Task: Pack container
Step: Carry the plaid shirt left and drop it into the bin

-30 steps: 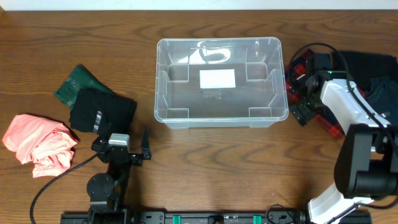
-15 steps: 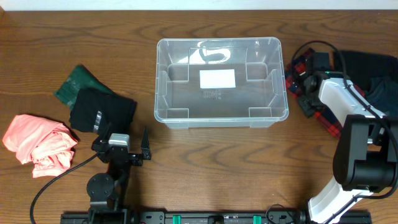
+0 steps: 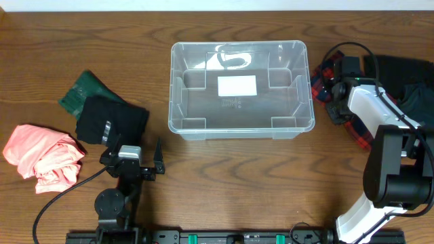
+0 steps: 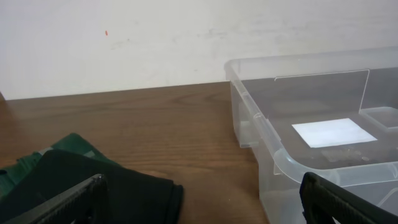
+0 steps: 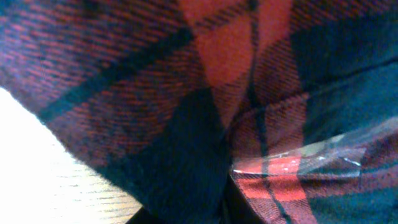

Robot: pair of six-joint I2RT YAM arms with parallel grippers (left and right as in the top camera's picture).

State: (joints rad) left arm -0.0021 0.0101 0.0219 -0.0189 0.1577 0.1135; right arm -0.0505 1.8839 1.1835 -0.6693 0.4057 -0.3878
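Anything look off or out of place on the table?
Nothing stands out. The clear container sits upright with no visible damage, nothing in it. Clothes lie beside it: pink garment, black garment and green garment one side, red plaid garment the other.

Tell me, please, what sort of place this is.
Probably a robotics lab bench, not a home. A left arm and a right arm stand at a wooden table, with a clear plastic container and a pink garment laid out.

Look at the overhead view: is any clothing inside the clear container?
No, the container shows only its white label and bare plastic inside.
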